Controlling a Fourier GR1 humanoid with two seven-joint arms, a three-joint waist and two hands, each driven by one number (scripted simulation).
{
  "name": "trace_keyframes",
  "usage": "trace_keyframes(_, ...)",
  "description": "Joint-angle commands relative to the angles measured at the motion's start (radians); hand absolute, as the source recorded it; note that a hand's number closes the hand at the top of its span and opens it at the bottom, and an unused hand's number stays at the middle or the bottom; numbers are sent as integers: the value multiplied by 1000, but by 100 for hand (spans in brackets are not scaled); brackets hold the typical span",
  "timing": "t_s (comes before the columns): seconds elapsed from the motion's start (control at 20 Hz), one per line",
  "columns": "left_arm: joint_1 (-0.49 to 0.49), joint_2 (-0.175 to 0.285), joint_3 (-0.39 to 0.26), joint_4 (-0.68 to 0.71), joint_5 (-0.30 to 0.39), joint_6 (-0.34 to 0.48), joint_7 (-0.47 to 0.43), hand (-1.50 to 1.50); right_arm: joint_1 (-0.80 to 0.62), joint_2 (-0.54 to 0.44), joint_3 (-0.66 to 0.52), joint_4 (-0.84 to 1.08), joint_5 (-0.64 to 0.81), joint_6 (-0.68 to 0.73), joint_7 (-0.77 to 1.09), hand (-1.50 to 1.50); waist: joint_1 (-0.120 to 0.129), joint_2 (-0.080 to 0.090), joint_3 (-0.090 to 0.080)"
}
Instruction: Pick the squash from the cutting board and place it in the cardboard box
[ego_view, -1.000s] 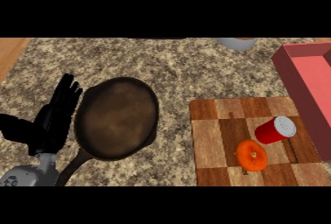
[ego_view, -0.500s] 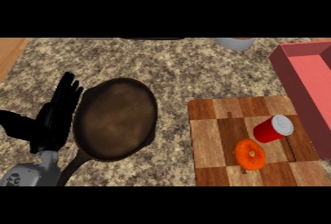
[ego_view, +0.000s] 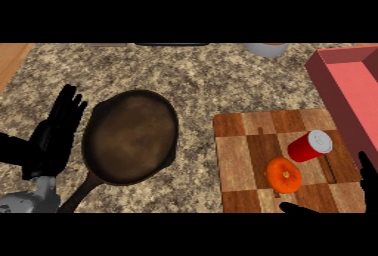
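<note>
An orange squash (ego_view: 283, 175) lies on the wooden cutting board (ego_view: 240, 150), beside a red can (ego_view: 309, 146) standing upright. The box (ego_view: 347, 92) is pinkish red and stands at the right edge, behind the board. Only fingertips of my right hand (ego_view: 367, 171) show at the lower right, just right of and below the squash, apart from it; they look spread open. My left hand (ego_view: 55, 135) rests open at the left, fingers up, next to the pan.
A dark frying pan (ego_view: 131, 136) lies left of the board, its handle pointing to the lower left. A grey bowl (ego_view: 264, 49) stands at the back edge. The counter (ego_view: 199, 85) is speckled stone.
My right hand's fingertips have come into view at the lower right near the board. The view has shifted slightly, so the board sits a little further left. The left hand has moved slightly left, away from the pan.
</note>
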Motion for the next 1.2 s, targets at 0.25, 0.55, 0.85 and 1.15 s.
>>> trace_keyframes(0.25, 1, -38, -4, -1, -42, 3, -2, 0, -122, 130, -36, 138, 34, 106, 124, -150, -4, 0, 1)
trace_keyframes(0.55, -5, -44, 29, 48, -39, -30, -42, 0, -123, 206, -14, 196, 121, 134, 125, -150, -4, 1, 1)
trace_keyframes(0.85, -7, -60, 8, -34, -74, 0, 54, 0, -105, 265, -30, 210, 122, 164, 81, -150, -5, -1, 1)
trace_keyframes(1.15, -10, -72, 57, 21, -70, -44, 1, 0, -86, 302, -69, 298, 103, 145, -29, -150, -8, 0, 1)
